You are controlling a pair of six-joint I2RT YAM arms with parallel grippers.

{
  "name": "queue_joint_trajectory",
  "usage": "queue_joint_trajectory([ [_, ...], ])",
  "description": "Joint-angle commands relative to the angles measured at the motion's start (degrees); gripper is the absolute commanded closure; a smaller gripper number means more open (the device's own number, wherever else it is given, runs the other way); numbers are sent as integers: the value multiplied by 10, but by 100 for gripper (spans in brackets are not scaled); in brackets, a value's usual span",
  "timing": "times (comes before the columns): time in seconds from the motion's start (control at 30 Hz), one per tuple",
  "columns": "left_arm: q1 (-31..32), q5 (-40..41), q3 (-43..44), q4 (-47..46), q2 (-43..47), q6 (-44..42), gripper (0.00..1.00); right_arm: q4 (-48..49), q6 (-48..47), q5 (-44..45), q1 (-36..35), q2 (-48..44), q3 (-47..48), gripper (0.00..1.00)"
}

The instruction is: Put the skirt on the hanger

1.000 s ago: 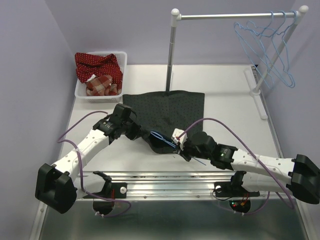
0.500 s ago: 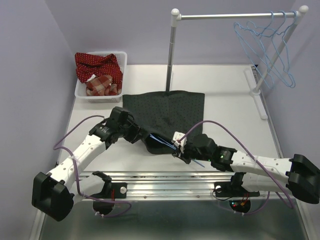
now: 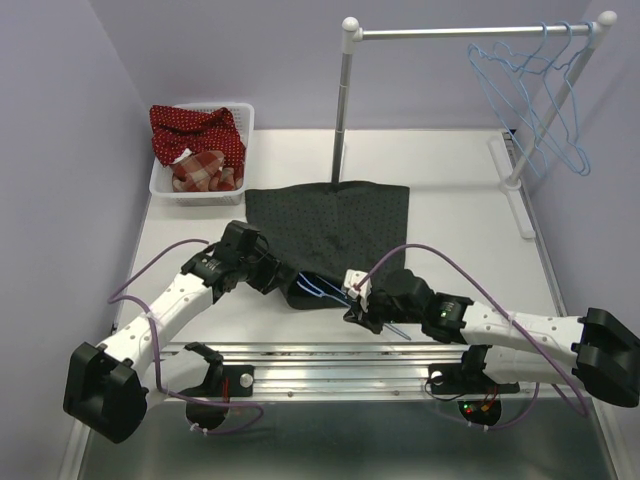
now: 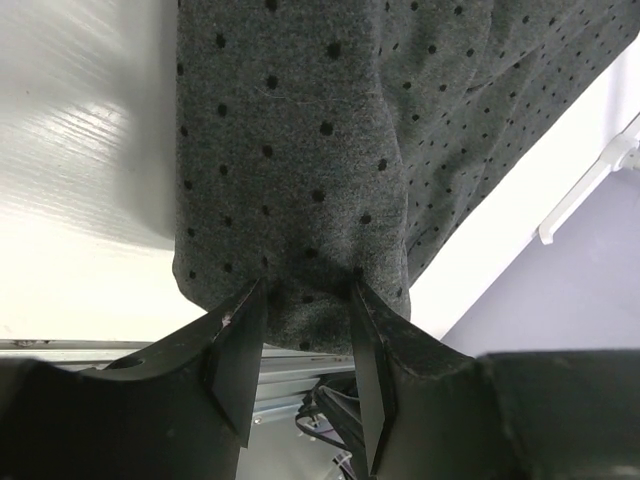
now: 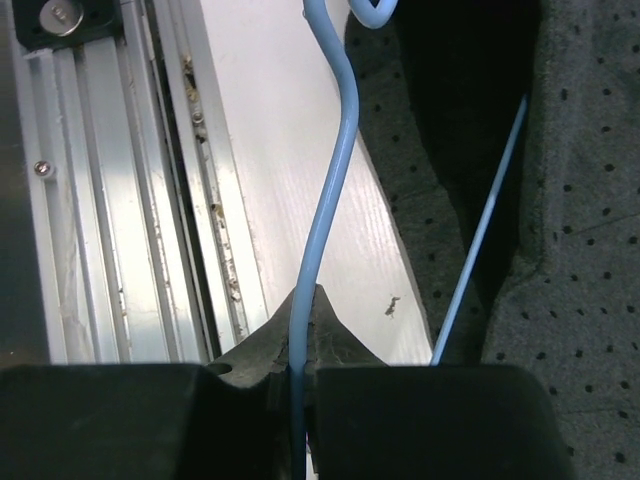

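The skirt [image 3: 330, 225] lies spread flat on the white surface [image 3: 450, 200], its far edge at the foot of the rack's upright pole and its near edge bunched and lifted between the two arms. The left claw [image 3: 285, 280] is opening at that near edge; in the left wrist view its fingers [image 4: 238, 350] stand apart at a fold of the dotted cloth [image 4: 300, 150]. The hanger [image 3: 322, 288] sits at the same near edge, just right of the left claw, with part of its blue wire lying against the dark fold. The right claw [image 3: 356, 305] is clenched on the hanger; in the right wrist view the curved wire [image 5: 338, 170] rises from between the closed fingers, while a straight length of it runs into the shadowed opening of the skirt [image 5: 580, 200]. At the far left corner a white basket [image 3: 165, 185] holds a red dotted garment [image 3: 195, 130] and a plaid cloth [image 3: 205, 170]. At the far right, spare blue hangers [image 3: 530, 90] hang from the rack's rail [image 3: 460, 33].
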State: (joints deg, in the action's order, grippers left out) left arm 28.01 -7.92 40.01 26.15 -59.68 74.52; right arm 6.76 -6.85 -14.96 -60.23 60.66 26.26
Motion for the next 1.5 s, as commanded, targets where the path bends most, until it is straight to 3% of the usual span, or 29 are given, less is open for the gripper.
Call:
queue_joint_trajectory([
  [0.0, -1, 5, -5, -9, 17, 8, 50, 14, -18, -45, -15, -4, 19, 99],
  [0.5, -2, 14, -6, 0, 36, 14, 46, -10, -33, -57, -41, 24, 41, 99],
  [0.73, -3, 6, -27, 1, 39, 16, 46, 28, -23, -8, -41, 6, 43, 99],
  [1.23, -3, 7, -35, -20, 23, 13, 46, 90, -26, -37, -46, 19, 39, 99],
  [1.47, -3, 9, -34, -37, 3, 7, 53, 84, -42, -50, -52, 34, 53, 99],
])
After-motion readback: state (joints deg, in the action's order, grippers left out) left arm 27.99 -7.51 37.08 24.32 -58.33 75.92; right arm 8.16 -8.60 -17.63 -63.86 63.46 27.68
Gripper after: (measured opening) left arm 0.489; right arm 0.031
